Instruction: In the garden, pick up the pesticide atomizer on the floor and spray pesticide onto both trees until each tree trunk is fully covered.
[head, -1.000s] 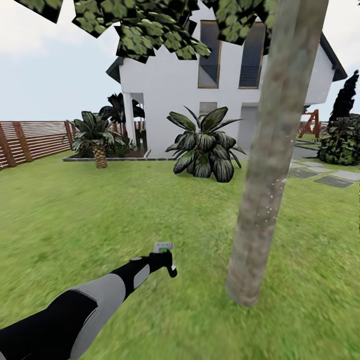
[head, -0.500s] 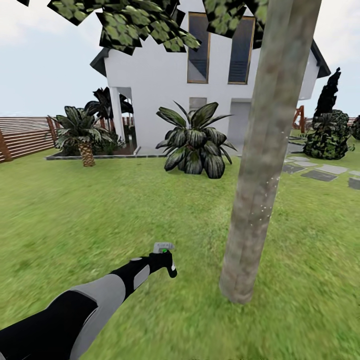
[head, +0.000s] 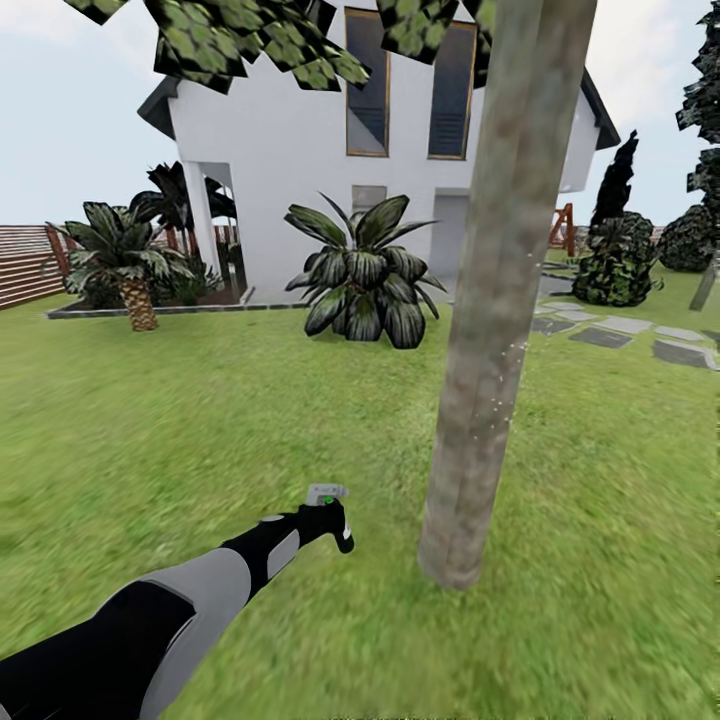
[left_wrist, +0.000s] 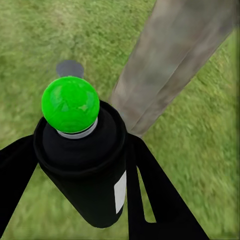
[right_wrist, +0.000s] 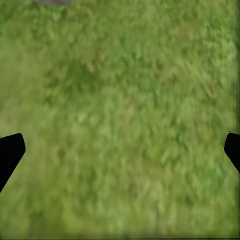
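A tree trunk, grey-brown and mottled, rises just right of centre in the head view, with tiny white specks along its right side. Its blocky green leaves hang across the top. My left gripper is stretched out low over the grass, left of the trunk's base, shut on the pesticide atomizer. In the left wrist view the atomizer shows a dark body, a white label and a large green ball on top, pointing at the trunk close ahead. My right gripper is open above bare grass.
A white house stands behind the lawn, with a broad-leaved plant and a short palm in front of it. Grey stepping stones and dark shrubs lie at the right, a slat fence at the far left.
The whole head view has slid leftward, so the camera has turned right. The trunk now sits closer to the picture's centre. My left arm holds the same pose with the atomizer.
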